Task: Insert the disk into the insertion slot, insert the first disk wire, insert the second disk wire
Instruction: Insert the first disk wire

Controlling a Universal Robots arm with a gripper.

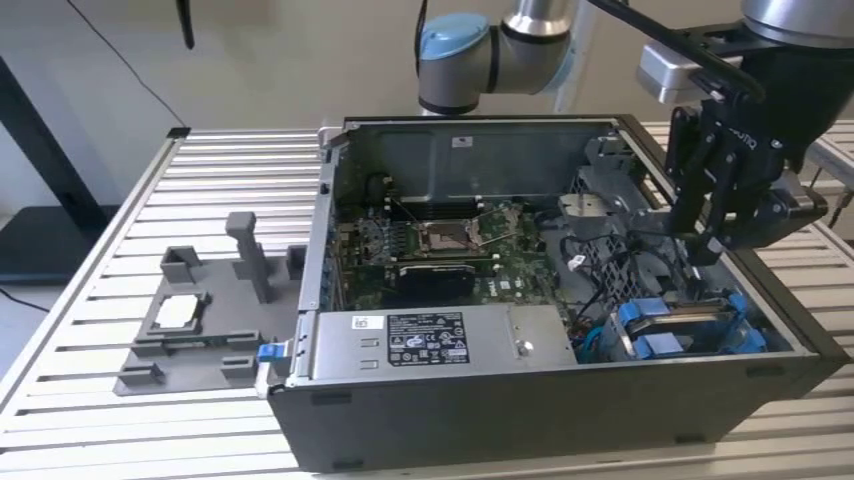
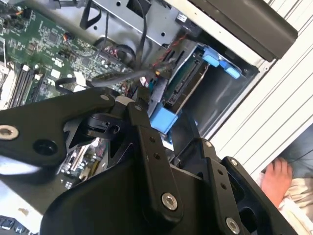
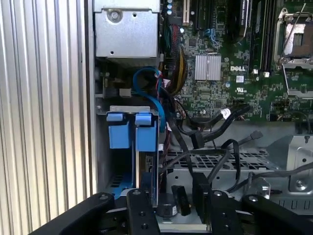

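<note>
The disk (image 1: 683, 320) stands seated in the slot (image 3: 127, 108), so the gripper (image 3: 178, 198) hangs over its cable end, fingers (image 3: 139, 201) apart, seemingly gripping nothing

Robotics laboratory bench: a computer case (image 1: 534, 420) is lying open on a slatted aluminium table (image 1: 94, 330) (grey fixture plate (image 1: 200, 345) alongside), an industrial arm (image 1: 481, 50) hanging above.

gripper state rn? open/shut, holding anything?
Gripper: open, fingers apart, nothing held; it hangs by the disk, which sits in the slot.
</note>
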